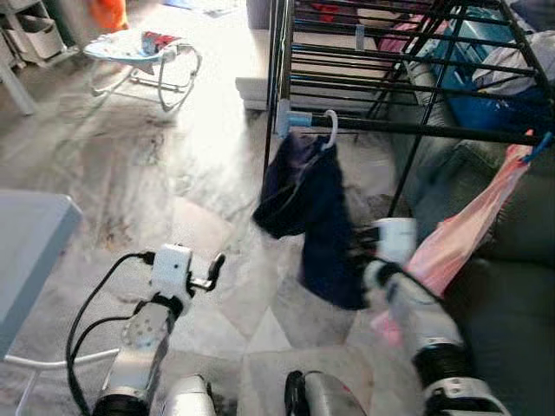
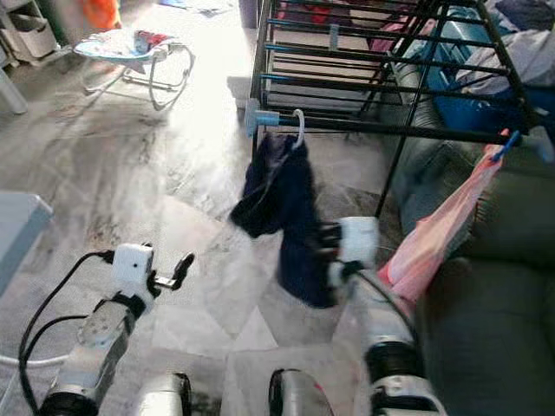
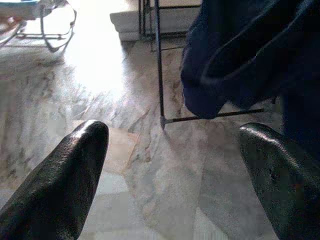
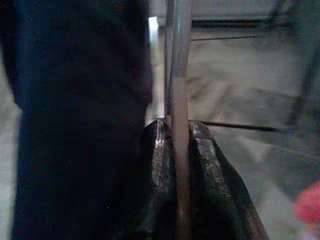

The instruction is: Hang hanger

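1. One black drying rack (image 1: 408, 82) stands over the marble floor (image 1: 156, 173), its many thin rails running across the upper right of the room.
2. One grey sofa (image 1: 512, 286) sits under and beside the rack on the right.
3. One baby bouncer (image 1: 143, 61) stands far off on the floor at the upper left, well apart from everything else.
4. One dark navy garment (image 1: 312, 208) hangs down from the rack's front rail, bunched at the left and trailing lower toward the right.
5. One pink garment (image 1: 460, 234) hangs from a blue hanger (image 1: 538, 146) further right along the same rail.
6. One white hanger (image 1: 330, 128) carries the navy garment; its hook is looped over the front rail, next to a light blue joint at the rack's corner.
7. Two grippers: the right gripper (image 4: 179, 150) is up against the lower part of the navy garment, its fingers pressed together on a thin pale strip that runs between them. The left gripper (image 3: 175, 165) is low over the floor, fingers spread wide and holding nothing.
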